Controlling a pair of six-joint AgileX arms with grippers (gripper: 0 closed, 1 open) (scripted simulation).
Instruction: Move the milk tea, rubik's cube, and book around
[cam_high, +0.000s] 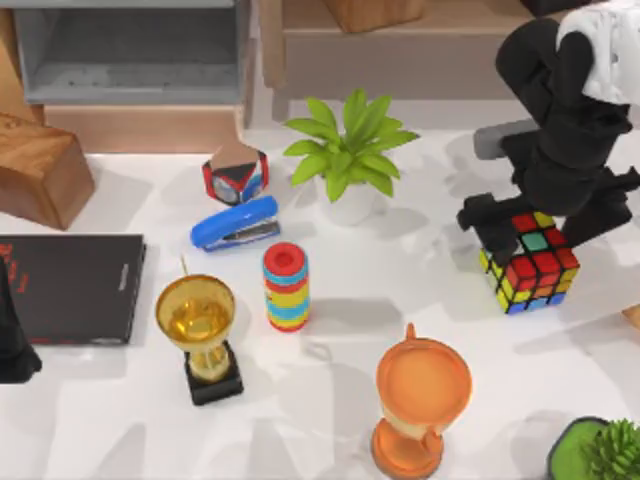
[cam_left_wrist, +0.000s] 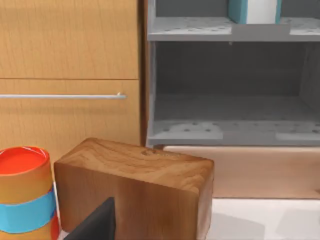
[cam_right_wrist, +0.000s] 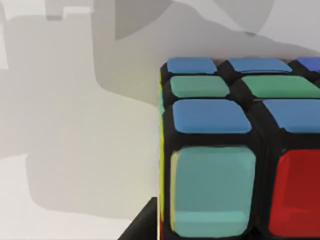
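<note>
1. the right hand (cam_high: 528, 222) is working the rubik's cube (cam_high: 530, 262) step; judging by the pose, this is the grasp or the release, and i cannot tell which.
2. the right hand is sitting directly on top of the cube at the right side of the counter (cam_high: 400, 290), its dark body covering the cube's back edge. whether its fingers are open or closed on the cube i cannot tell.
3. in the right wrist view the cube (cam_right_wrist: 235, 150) is lying very close under the camera, blue, teal and red stickers facing up.
4. the cube is resting on the counter, well apart from the potted plant (cam_high: 347, 160) and the orange cup (cam_high: 420, 410).
5. next move likely calls for a firm grip, then a straight lift clear of the counter.
6. the left hand (cam_high: 15, 340) is parking at the left edge beside the black book (cam_high: 75, 288).
</note>
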